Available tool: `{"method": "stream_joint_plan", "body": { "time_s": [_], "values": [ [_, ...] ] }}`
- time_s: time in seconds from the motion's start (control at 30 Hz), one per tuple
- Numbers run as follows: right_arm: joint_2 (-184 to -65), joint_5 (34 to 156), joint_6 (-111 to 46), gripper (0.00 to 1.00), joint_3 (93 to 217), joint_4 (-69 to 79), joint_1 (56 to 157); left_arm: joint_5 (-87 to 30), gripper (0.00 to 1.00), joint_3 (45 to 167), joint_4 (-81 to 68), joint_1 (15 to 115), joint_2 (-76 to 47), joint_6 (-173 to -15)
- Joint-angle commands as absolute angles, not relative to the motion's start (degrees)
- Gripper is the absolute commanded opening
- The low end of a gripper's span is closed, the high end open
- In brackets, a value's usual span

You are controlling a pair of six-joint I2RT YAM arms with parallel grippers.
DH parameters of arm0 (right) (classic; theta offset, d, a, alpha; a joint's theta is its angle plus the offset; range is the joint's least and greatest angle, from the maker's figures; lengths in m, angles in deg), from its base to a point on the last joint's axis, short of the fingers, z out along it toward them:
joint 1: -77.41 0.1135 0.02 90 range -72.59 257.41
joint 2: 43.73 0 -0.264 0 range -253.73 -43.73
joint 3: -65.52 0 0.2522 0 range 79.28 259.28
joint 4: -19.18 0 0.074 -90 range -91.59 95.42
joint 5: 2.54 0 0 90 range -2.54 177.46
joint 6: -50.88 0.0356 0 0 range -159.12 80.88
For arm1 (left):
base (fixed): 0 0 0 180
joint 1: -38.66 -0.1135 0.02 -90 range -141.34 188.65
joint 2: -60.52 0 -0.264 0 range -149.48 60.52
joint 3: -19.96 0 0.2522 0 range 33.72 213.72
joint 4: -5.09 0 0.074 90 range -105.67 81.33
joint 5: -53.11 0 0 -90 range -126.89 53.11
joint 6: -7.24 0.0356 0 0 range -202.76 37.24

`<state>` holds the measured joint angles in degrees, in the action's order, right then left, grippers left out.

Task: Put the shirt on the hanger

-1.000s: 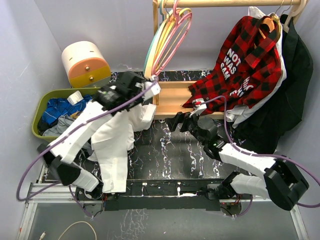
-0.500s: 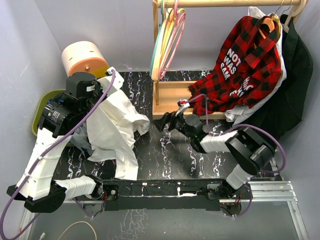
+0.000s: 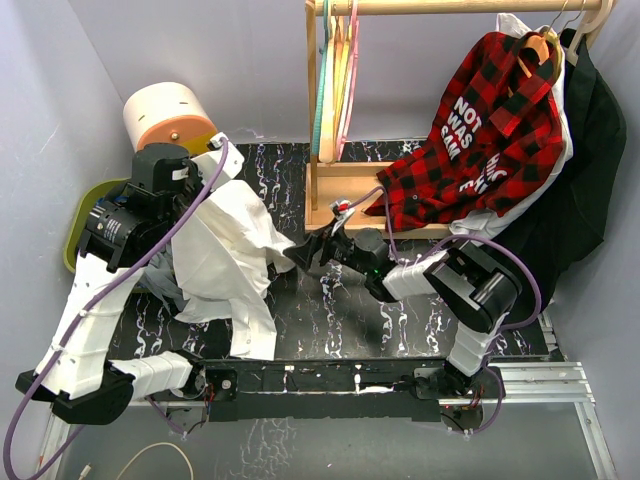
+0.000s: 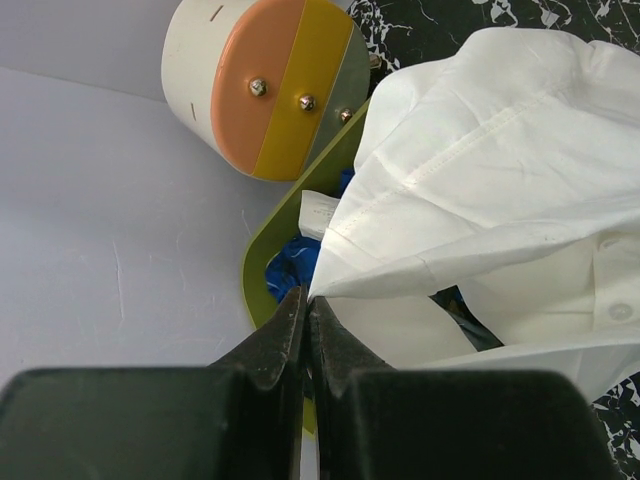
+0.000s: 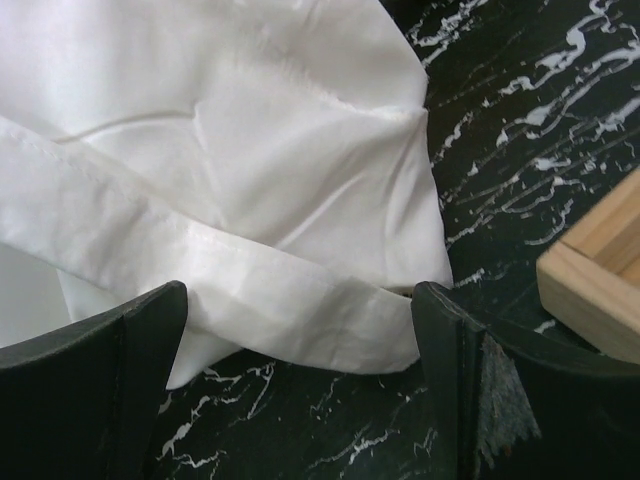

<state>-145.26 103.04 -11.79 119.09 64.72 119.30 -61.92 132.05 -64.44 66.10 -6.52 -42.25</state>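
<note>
White shirt between left fingers

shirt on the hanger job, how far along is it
Done: the left jaws are shut on an edge of the shirt, holding it up over the table. In hand: the right jaws stand open on either side of a lower fold of it. Left: the pink hanger hangs on the wooden rail, untouched, so fetching it and threading the shirt on remain.

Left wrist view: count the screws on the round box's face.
3, in a diagonal row: orange-band screw, yellow-band screw, grey-band screw. The shirt may hide more.
</note>
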Motion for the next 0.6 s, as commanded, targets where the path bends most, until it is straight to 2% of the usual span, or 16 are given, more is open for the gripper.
{"method": "stream_joint_plan", "body": {
  "time_s": [0.0, 0.17, 0.3, 0.57],
  "values": [
    [-141.9, 101.2, -13.0, 0.99, 115.8, 69.8, 119.2, -63.1, 0.0, 131.5, -64.5, 65.4, -6.2, -42.7],
    [-139.5, 98.5, -13.2, 0.99, 111.3, 72.3, 119.2, -63.2, 0.0, 130.9, -64.2, 65.3, -6.3, -42.8],
    [-139.4, 101.5, -14.3, 0.99, 108.9, 76.4, 119.6, -63.1, 0.0, 130.8, -64.3, 65.0, -6.2, -42.8],
    [-145.2, 96.1, -24.7, 0.99, 116.2, 73.7, 123.4, -62.5, 0.0, 130.2, -64.4, 64.6, -6.2, -43.2]
  ]
}}
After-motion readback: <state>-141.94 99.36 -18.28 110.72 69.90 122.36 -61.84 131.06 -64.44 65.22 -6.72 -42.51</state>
